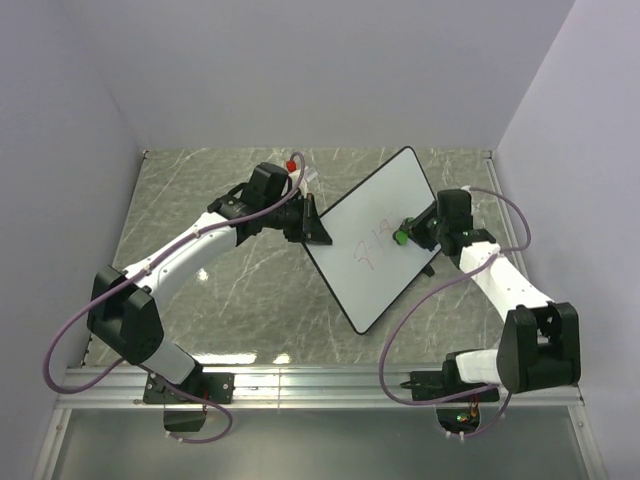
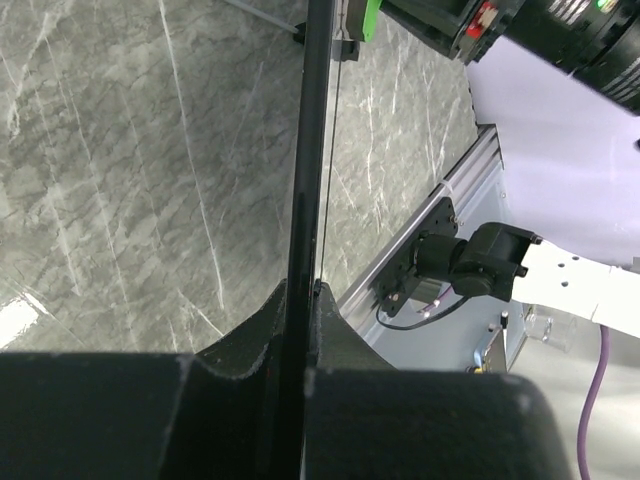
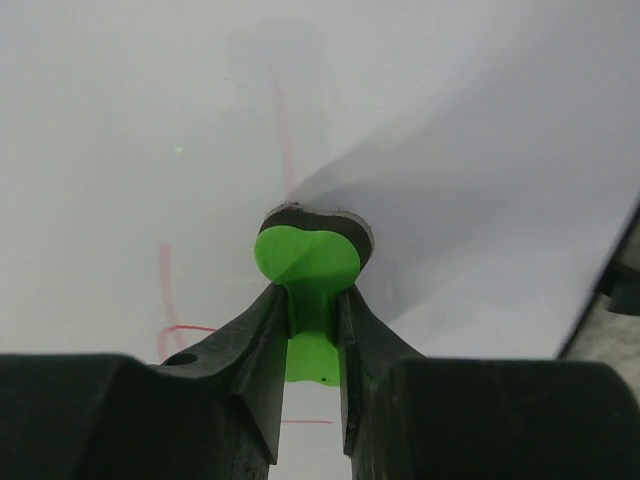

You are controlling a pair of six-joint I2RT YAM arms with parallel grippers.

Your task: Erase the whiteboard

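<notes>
Two arms share one job on a grey marble-patterned table (image 1: 190, 190): the left gripper (image 2: 302, 300) is clamped on the black rim of the whiteboard (image 1: 350, 215) near its left corner. The right gripper (image 3: 307, 310) has its fingers closed tight on the stem of a green eraser (image 3: 305, 262). The eraser's dark pad (image 3: 318, 216) sits on or just above the white face.

The board occupies the middle of the table, between the two wrists, its long axis running from near-left to far-right. From overhead it is hard to say whether it lies flat or is tipped up. The left wrist view shows it edge-on with table on both sides, which suggests a tilt.

The red scribbles (image 1: 372, 250) sit just beside the eraser, on its left and slightly nearer side. The right arm is the only one placed to reach them. In the right wrist view, thin red strokes (image 3: 166, 290) run ahead of and to the left of the pad. The next wipe would likely have to travel leftward across the face, toward the clamped corner.

The face looks smooth and glossy, so the pad should slide easily, provided the left arm's hold stops the board swinging. Pale walls close in on three sides. An aluminium rail (image 1: 300, 378) borders the near edge, and a small red-tipped object (image 1: 293, 163) lies far-left of the board.
</notes>
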